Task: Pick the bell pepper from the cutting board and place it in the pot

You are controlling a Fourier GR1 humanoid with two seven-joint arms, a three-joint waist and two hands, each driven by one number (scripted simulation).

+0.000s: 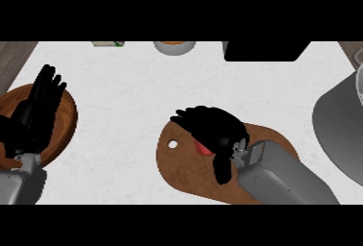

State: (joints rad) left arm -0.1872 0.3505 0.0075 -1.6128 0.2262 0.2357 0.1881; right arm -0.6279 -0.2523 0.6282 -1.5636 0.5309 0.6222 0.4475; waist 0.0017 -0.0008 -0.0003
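Red bell pepper [203, 148] under curled rt hand [216, 129] fingers [186, 115].

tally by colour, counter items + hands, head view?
Black: 3, the left hand, right hand, dark box at the far edge
Brown: 2, the cutting board, wooden plate
Red: 1, the bell pepper under the right hand
Grey: 2, the pot, bowl at the far edge
Pale green: 1, the small packet at the far edge
Total: 9

The cutting board [191, 175] looks like brown wood with a matt, faintly grained face, and the round piece [65, 120] at the left has a similar wooden look. The counter [142, 86] is white, stone-like and faintly veined. The pot [340, 129] looks like dull grey metal.
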